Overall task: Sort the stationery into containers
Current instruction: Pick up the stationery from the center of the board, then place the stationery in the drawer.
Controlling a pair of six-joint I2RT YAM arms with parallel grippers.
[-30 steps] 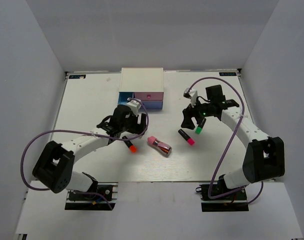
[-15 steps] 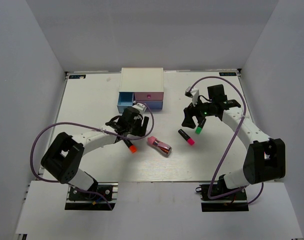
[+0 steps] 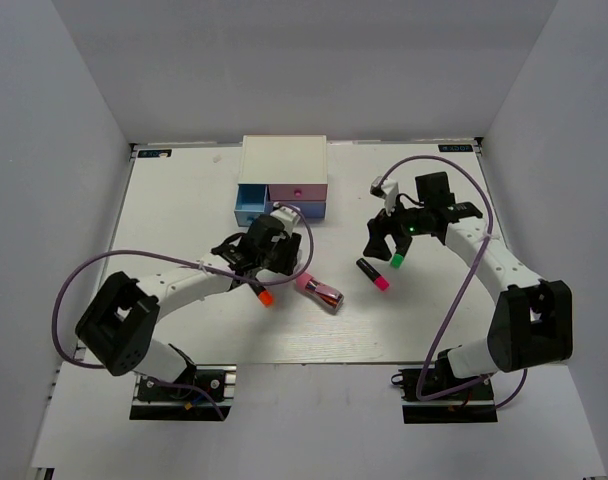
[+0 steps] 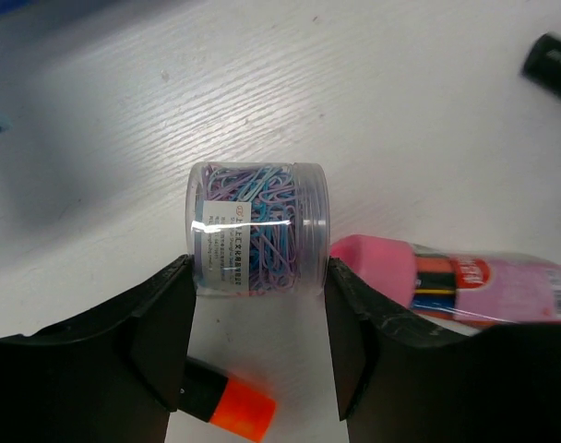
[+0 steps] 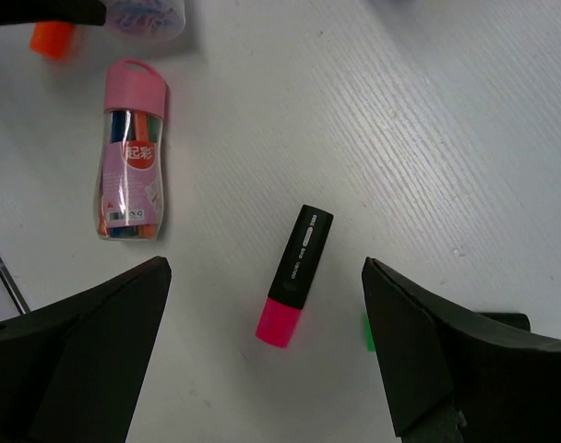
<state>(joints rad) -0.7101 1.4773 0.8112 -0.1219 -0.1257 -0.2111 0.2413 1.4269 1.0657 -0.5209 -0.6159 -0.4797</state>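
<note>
Pick-up step: left gripper (image 4: 258,277) straddles the clear paper-clip jar (image 4: 257,221), lying at 6 o'clock of the drawer cabinet (image 3: 284,160), clamp unconfirmed; right gripper (image 5: 264,272) gapes, holding nothing; next move calls for a firm pinch, then lift.

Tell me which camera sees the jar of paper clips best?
The left wrist camera: the jar of paper clips is big and sharp between the left gripper fingers. The right wrist camera catches only a bit at its top edge. The top camera has it hidden under that gripper.
</note>
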